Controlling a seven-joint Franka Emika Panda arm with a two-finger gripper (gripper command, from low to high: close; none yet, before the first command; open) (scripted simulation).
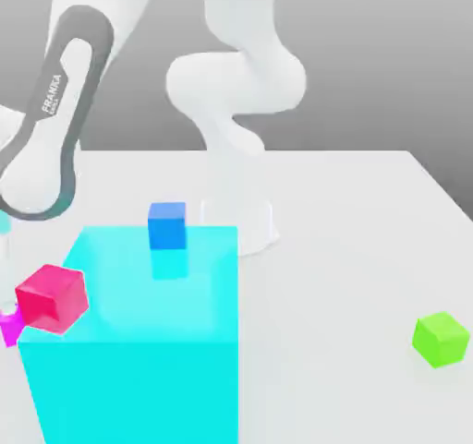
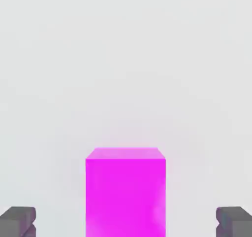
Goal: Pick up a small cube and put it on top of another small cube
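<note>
A white robot arm [image 1: 55,110] leans down past the huge translucent cyan cube [image 1: 139,341], at that cube's side toward the exterior view's left. The small bright magenta-pink cube [image 2: 125,194] sits on the pale grey tabletop [image 1: 351,248] just beside the cyan cube, tucked behind a crimson-red cube [image 1: 53,297]. The gripper [image 2: 125,221] stands wide open, its dark grey fingertips [image 2: 17,221] flanking the magenta cube with clear gaps on both sides. A small blue cube [image 1: 167,225] sits on top of the cyan cube; a green cube [image 1: 441,339] lies well apart from it, open tabletop between.
</note>
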